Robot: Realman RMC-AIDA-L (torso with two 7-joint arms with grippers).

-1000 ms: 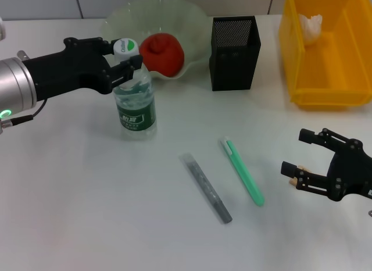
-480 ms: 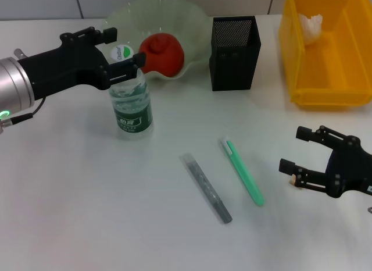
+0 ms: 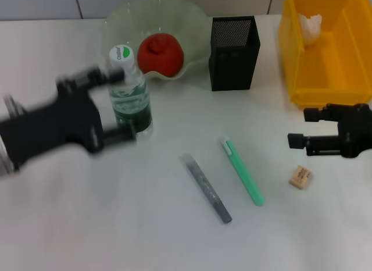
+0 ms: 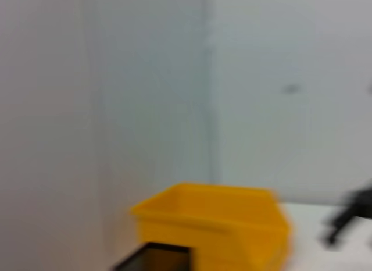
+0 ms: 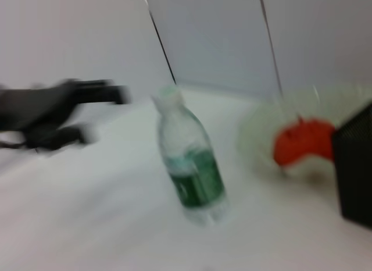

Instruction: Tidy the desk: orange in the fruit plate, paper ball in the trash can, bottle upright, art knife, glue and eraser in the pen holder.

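The bottle [image 3: 129,91] stands upright on the desk [image 3: 116,224], just in front of the fruit plate [image 3: 157,27], which holds the orange [image 3: 161,53]. The left gripper [image 3: 113,105] is beside the bottle on its left, its image smeared; its two fingers [image 3: 99,76] stand apart with nothing between them, and the arm behind them is too blurred to make out. The right gripper [image 3: 302,128] hovers in front of the trash can [image 3: 325,56], jaws apart and empty, its body cut off by the frame's right edge. The eraser [image 3: 299,177] lies loose on the desk just below it. The paper ball [image 3: 310,24] sits in the trash can, against its left wall. The pen holder [image 3: 233,44] stands between plate and bin; its inside cannot be seen. A green art knife [image 3: 243,171] and a grey glue stick [image 3: 206,187] lie side by side on the desk, apart. The left wrist view shows a blurred wall, the yellow bin, the pen holder's top and part of a gripper.
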